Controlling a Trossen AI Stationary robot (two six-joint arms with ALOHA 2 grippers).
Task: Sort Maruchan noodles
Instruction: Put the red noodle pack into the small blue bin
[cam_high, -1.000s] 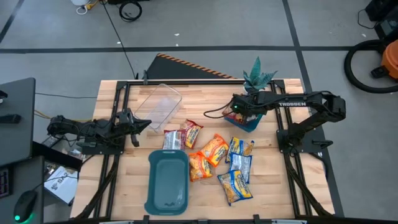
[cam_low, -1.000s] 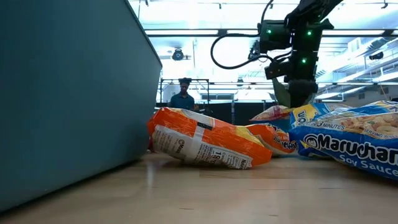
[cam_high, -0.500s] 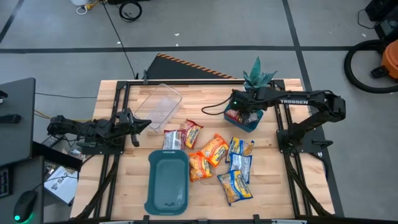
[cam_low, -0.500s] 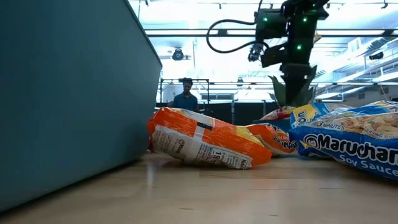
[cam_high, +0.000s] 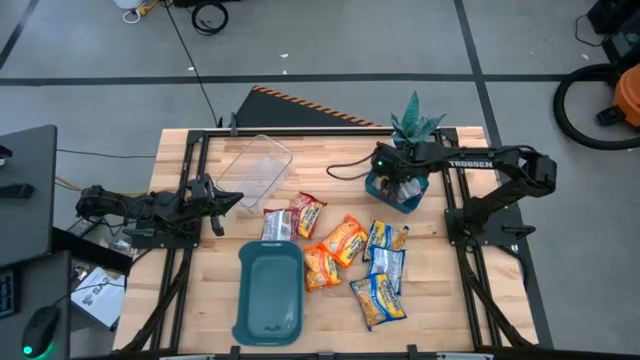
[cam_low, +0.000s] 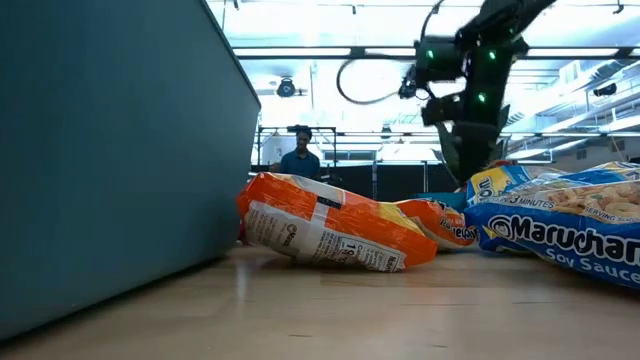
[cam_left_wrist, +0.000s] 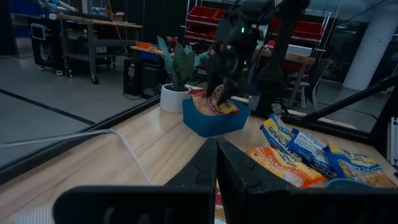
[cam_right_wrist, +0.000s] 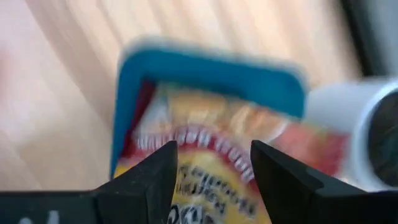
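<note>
My right gripper (cam_high: 393, 183) hangs open just above a small blue tray (cam_high: 408, 200) at the table's far right. A red and yellow Maruchan packet (cam_right_wrist: 211, 146) lies in that tray, leaning on its wall (cam_left_wrist: 214, 106); I see no finger touching it. More packets lie loose mid-table: two red (cam_high: 278, 222), two orange (cam_high: 345, 238) and three blue with yellow (cam_high: 378, 298). My left gripper (cam_high: 225, 200) waits shut at the table's left, beside the clear tub (cam_high: 255, 165).
A long teal tray (cam_high: 268, 292) stands near the front edge, left of the packets. A potted plant (cam_high: 415, 125) stands right behind the blue tray. A person (cam_low: 297, 155) stands in the room beyond the table. Bare wood lies at the front right.
My right gripper has opened and let go of the red and yellow packet, which has dropped from between its fingers into the blue tray. The gripper has drifted a little over the tray.
</note>
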